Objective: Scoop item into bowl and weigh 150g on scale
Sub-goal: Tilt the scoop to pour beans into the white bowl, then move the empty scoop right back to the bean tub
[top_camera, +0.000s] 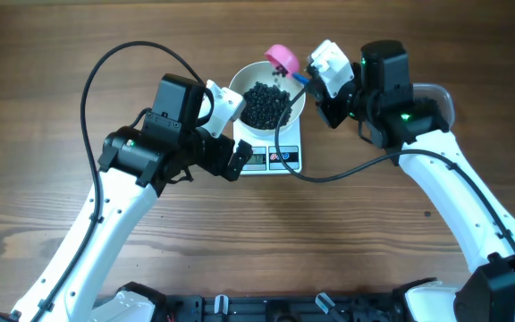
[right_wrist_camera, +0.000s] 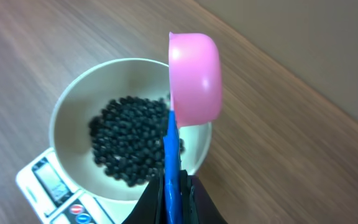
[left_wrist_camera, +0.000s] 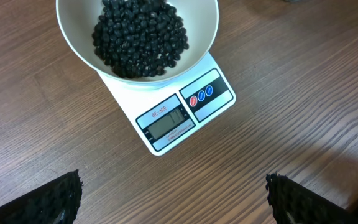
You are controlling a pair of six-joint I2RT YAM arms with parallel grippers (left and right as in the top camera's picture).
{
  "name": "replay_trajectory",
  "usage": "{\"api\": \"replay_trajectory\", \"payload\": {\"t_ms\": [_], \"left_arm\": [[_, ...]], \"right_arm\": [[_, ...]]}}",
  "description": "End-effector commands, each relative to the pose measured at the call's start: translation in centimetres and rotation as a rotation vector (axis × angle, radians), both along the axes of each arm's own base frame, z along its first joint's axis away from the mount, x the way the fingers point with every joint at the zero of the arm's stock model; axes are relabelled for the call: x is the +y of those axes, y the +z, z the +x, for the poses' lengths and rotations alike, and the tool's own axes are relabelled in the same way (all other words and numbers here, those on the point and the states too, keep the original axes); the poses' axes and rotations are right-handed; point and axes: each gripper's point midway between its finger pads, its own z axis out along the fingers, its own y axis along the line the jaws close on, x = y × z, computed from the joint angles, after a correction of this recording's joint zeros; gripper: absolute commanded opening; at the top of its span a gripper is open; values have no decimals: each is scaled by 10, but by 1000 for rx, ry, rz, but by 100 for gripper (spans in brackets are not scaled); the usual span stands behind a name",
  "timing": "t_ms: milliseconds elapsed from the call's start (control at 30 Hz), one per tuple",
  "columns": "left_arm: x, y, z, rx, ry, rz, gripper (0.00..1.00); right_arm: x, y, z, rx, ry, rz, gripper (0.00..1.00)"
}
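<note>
The white bowl [top_camera: 240,82] stands on the small white scale [top_camera: 280,159] and holds a heap of tiny black beads [top_camera: 264,105]. My right gripper [right_wrist_camera: 174,193] is shut on the blue handle [right_wrist_camera: 171,162] of a pink scoop [right_wrist_camera: 194,74]. The scoop hangs tipped on its side over the bowl's far right rim [right_wrist_camera: 73,112]. A few beads show at its lip. My left gripper [left_wrist_camera: 173,199] is open over bare table in front of the scale [left_wrist_camera: 173,121]. Its fingertips [left_wrist_camera: 64,196] stand far apart with nothing between them. The display's digits are too small to read.
A black cable [top_camera: 329,174] loops from the right arm across the table just in front of the scale. A pale container edge [top_camera: 436,91] shows behind the right arm. The arms' base frame [top_camera: 266,309] runs along the near edge.
</note>
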Motion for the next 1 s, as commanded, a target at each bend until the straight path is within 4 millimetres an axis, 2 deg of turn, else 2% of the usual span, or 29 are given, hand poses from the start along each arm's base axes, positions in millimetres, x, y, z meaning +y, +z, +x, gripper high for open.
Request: {"api": "replay_trajectory", "payload": {"t_ms": [0, 333, 467, 567, 733, 900, 967], "left_arm": [[-5, 8, 0, -22, -26, -15, 100], [-5, 8, 0, -22, -26, -15, 100], [-5, 8, 0, -22, -26, -14, 100], [-5, 8, 0, -22, -26, -15, 100], [-5, 8, 0, -22, -26, -15, 100], [-5, 8, 0, -22, -26, -15, 100], [-5, 8, 0, -22, -26, -15, 100]], "right_arm": [[-6, 9, 4, -70, -22, -78, 4], [19, 7, -9, -66, 41, -84, 4], [6, 3, -2, -92, -36, -183, 4], [8, 7, 0, -47, -120, -80, 4], [26, 11, -8, 19, -86, 56, 4], [14, 27, 3, 37, -205, 180, 4], [3, 40, 7, 28, -256, 237, 4]]}}
